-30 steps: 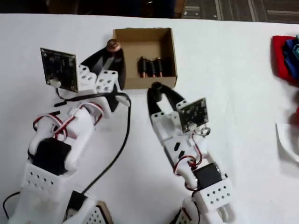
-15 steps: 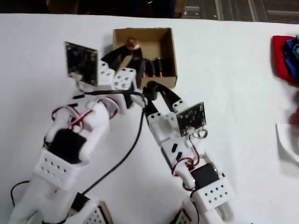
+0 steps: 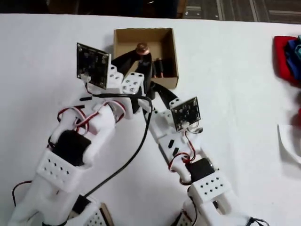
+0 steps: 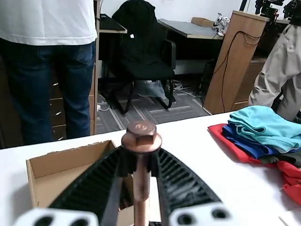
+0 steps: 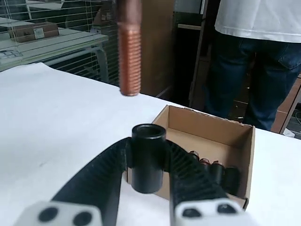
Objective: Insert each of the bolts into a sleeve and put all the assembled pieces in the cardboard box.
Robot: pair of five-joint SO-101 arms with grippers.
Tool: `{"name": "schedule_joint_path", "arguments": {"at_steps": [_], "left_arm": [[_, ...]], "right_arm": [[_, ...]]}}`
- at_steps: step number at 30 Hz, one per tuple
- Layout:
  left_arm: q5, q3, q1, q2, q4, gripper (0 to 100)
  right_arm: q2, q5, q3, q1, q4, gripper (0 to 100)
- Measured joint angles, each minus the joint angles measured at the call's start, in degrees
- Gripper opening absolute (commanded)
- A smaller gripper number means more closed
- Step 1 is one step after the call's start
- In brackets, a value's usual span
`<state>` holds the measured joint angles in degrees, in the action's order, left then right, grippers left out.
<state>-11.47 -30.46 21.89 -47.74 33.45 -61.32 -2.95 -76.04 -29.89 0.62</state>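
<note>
Copper bolt [image 4: 140, 188] clamped head-up in the left gripper [image 4: 140, 157], right by the cardboard box [image 3: 121, 37]. Black sleeve [image 5: 148, 162] pinched upright in the right gripper [image 5: 148, 155], open mouth up, just at the box's near wall. Threaded tip hanging above that mouth, a touch off to one side, clear of it. Assembled pieces [image 5: 207, 167] side by side inside the box, white bench [image 3: 225, 70] underneath
</note>
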Motion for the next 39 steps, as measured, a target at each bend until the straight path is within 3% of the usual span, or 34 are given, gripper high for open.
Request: {"name": "schedule_joint_path", "arguments": {"at_steps": [26, 39], "left_arm": [[0.0, -2.9, 0.4, 0.0, -3.3, 2], [0.2, -2.9, 1.8, 3.4, -3.9, 2]], "right_arm": [[-4.0, 0.0, 0.0, 0.0, 0.0, 1.9], [-4.2, 0.1, -0.1, -3.4, -1.1, 1.9]]}}
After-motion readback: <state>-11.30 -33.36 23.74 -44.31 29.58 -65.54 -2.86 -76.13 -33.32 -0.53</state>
